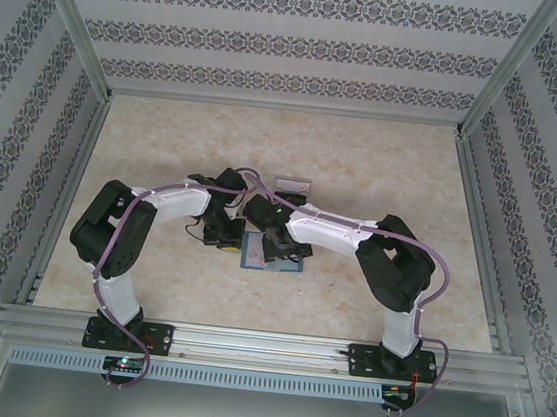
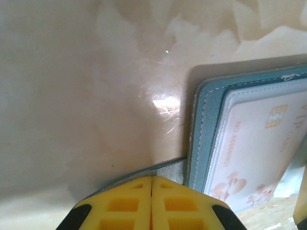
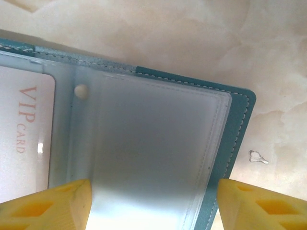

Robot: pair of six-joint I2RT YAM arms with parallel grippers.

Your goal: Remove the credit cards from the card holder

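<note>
left gripper (image 2: 152,203): closed, its yellow fingers pressed together with no gap, at the edge of the card holder (image 2: 199,139); a grey-blue strip of the holder runs under the tips.
right gripper (image 3: 153,209): open, fingers wide apart, one over the clear pocket (image 3: 153,153), the other just past the holder's teal edge.
card holder count and place: one, lying open and flat at mid-bench, between the two arms.
credit card (image 2: 254,153): one seen, pale, with a chip and "VIP CARD" print, in a sleeve inside the holder.
edges and room: bare bench (image 2: 72,96) lies beside the holder; a small pale box (image 1: 293,184) sits just beyond the arms.
hard to make out: from above the grippers cover most of the holder; the card is cut off at the frame edge; I cannot tell whether more cards lie beneath it.
</note>
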